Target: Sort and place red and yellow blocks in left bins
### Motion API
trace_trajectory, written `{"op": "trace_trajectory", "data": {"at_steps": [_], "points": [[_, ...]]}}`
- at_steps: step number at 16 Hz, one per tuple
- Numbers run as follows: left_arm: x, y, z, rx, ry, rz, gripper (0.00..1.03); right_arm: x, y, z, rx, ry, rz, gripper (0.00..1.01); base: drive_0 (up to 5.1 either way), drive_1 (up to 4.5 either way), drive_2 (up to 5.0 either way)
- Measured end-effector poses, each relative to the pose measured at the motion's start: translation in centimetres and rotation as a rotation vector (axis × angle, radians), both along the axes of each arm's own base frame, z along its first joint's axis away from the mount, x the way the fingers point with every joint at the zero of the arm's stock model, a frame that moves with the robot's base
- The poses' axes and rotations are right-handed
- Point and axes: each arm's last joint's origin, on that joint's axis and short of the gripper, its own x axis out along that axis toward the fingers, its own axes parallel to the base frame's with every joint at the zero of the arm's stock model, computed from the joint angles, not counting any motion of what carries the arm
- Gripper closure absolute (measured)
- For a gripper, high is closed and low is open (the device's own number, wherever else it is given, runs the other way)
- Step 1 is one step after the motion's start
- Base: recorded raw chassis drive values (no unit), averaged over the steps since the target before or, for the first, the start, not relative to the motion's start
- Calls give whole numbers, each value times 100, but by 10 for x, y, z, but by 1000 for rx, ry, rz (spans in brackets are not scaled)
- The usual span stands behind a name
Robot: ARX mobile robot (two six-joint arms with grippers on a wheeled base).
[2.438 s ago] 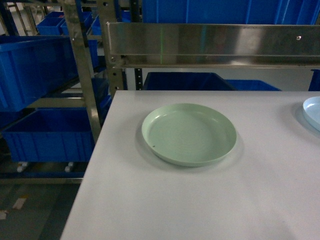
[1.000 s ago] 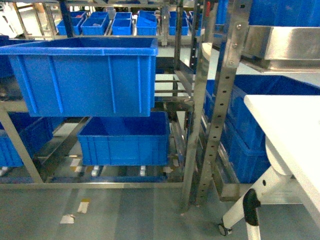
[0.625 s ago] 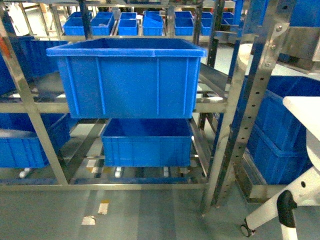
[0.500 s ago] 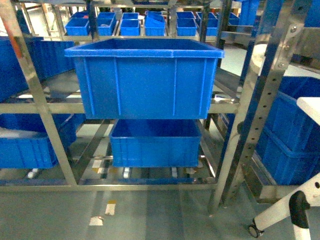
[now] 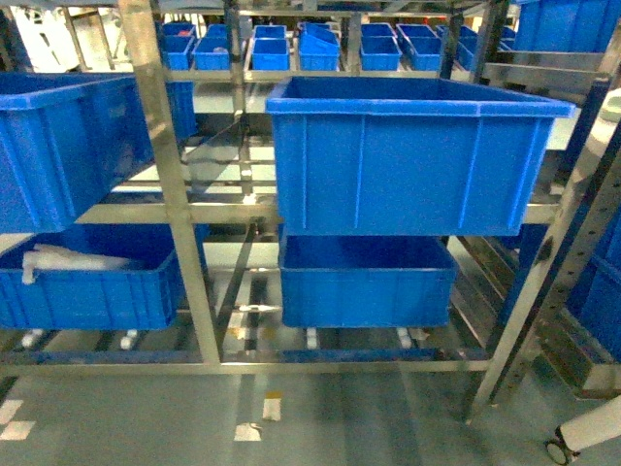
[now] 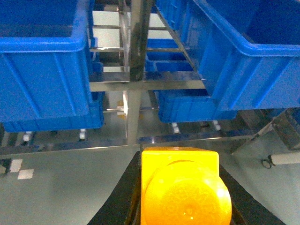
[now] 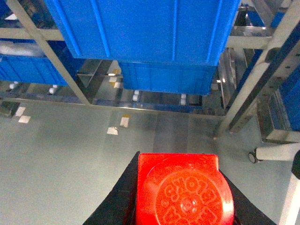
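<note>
Right, yellow block point(image 6: 180, 187) sits clamped in the left gripper point(image 6: 180, 206), low in the left wrist view: glossy orange-yellow, squarish body w/ one big round stud facing the cam; faint ring of embossed lettering on the stud, too blurred to read. Red block point(image 7: 180, 192) is held the same way in the right gripper point(image 7: 180, 211): shiny red, one round stud, raised letters in a circle on it, not legible. Both blocks hang above grey floor point(image 7: 70, 154), in front of a steel rack point(image 5: 170, 194). On the rack: large blue bin point(image 5: 408, 155), a lower blue bin point(image 5: 364, 282) directly beneath it, another blue bin point(image 5: 68, 146) left of the large one.
</note>
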Motion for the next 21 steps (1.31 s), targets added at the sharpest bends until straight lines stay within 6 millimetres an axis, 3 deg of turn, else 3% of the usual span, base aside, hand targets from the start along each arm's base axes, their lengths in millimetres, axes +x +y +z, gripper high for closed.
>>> {"op": "trace_trajectory", "data": {"at_steps": [5,9,21], "points": [[0,0,0,0,-1,0,76,0,0,0,0,-1,0,74,-505,238,238],[0,3,0,4,-1,19,76,0,3,1,4,-7,18,74,0,0,0],[-1,0,1,0,-4,1,76,-1,1,2,2,-11,7,74,0,405,-404]]}}
